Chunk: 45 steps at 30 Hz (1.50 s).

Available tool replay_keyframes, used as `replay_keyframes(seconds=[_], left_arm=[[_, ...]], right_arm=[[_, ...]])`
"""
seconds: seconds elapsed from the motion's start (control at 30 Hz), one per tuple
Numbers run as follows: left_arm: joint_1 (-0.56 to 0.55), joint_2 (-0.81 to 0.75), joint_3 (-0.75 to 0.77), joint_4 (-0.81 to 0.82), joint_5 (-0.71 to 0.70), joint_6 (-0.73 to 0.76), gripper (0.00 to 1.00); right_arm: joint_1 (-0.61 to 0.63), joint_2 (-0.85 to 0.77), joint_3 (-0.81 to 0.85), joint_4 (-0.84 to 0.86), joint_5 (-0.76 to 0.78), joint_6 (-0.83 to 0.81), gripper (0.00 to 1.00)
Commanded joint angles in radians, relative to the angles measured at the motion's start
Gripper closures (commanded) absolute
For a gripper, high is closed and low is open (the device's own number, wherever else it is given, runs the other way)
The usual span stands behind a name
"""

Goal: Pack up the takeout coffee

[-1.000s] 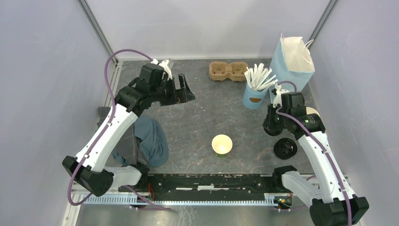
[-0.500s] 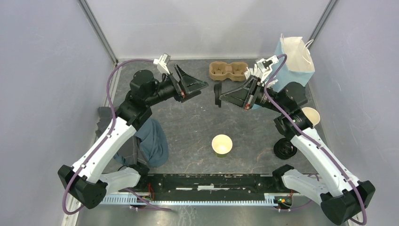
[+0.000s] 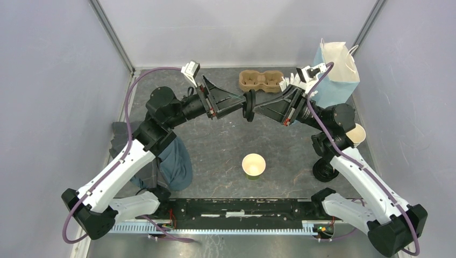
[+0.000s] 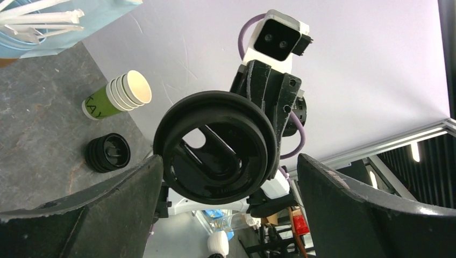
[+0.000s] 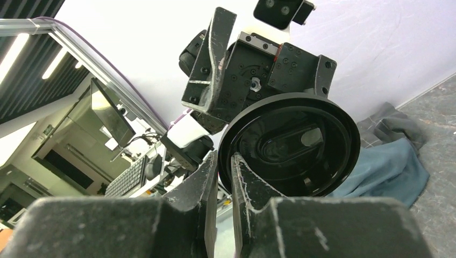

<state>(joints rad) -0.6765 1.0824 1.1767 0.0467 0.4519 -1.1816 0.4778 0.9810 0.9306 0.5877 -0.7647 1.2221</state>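
The coffee cup [image 3: 253, 165] stands open-topped on the table's near middle, cream inside, with no lid on it. A round black lid [image 3: 249, 106] hangs in the air above the table's middle. My right gripper [image 3: 254, 110] is shut on its rim, and in the right wrist view the fingertips [image 5: 224, 156] pinch the lid [image 5: 293, 145] at its lower left edge. My left gripper [image 3: 240, 102] faces it from the left, open wide. In the left wrist view the lid [image 4: 215, 148] fills the gap ahead of that gripper [image 4: 228, 158], apart from both fingers.
A blue paper bag [image 3: 336, 67] stands at the back right, with a light-blue cup of white sticks [image 3: 292, 110] before it. A brown cup carrier [image 3: 261, 80] lies at the back. Stacked green cups [image 3: 356, 133] and black lids [image 3: 326, 170] sit right. A blue-grey cloth [image 3: 172, 161] lies left.
My right arm rose from beside the stack of lids and swung left with a lid in its fingers. My left gripper tilted up and reached right until it faces the lid.
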Motion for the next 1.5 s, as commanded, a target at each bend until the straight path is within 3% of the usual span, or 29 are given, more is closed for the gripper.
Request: replay_keyframes(seconds=[0.0, 0.43, 1.47], left_arm=[[-0.025, -0.001, 0.027, 0.026, -0.027, -0.029, 0.00], [-0.038, -0.010, 0.029, -0.023, -0.046, -0.021, 0.00], [-0.039, 0.035, 0.040, -0.038, 0.027, -0.048, 0.00]], right_arm=[[0.005, -0.021, -0.025, 0.155, 0.003, 0.068, 0.82], [0.005, -0.041, -0.027, 0.106, 0.005, 0.033, 0.82], [0.005, -0.018, -0.075, 0.164, -0.012, 0.059, 0.83]])
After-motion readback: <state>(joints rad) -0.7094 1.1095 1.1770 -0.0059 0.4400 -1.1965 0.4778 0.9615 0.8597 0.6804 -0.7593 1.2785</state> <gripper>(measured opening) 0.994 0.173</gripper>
